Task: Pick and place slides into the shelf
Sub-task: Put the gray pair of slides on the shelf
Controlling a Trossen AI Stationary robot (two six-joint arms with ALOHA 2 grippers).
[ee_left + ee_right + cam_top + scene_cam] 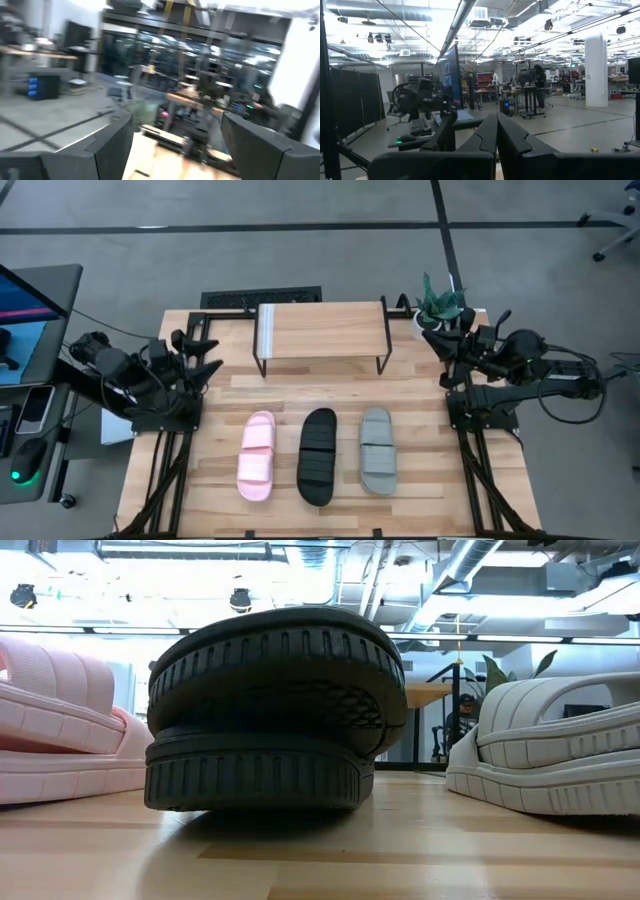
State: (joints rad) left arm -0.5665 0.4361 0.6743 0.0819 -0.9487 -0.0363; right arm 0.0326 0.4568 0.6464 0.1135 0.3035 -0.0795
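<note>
Three stacked pairs of slides lie side by side, soles down, on the near half of the slatted table: pale pink (pixel 258 456), black (pixel 318 456), light grey (pixel 378 450). In the low view the black pair (pixel 270 720) fills the middle, with the pink pair (pixel 50 730) and the grey pair (pixel 550 755) at either side. The shelf (pixel 320 330) stands on its thin black legs at the table's far middle, its plank top bare. My left gripper (pixel 212 356) (pixel 175 150) moves, part open, at the table's left edge. My right gripper (pixel 432 336) (pixel 496 142) waits shut at the right edge. Neither is near a slide.
A small potted plant (pixel 440 304) stands at the table's far right corner, close beside the right gripper. A black grille (pixel 262 298) lies behind the shelf. A side desk with a screen (pixel 30 300) is left of the table. Bare wood (pixel 320 392) lies between shelf and slides.
</note>
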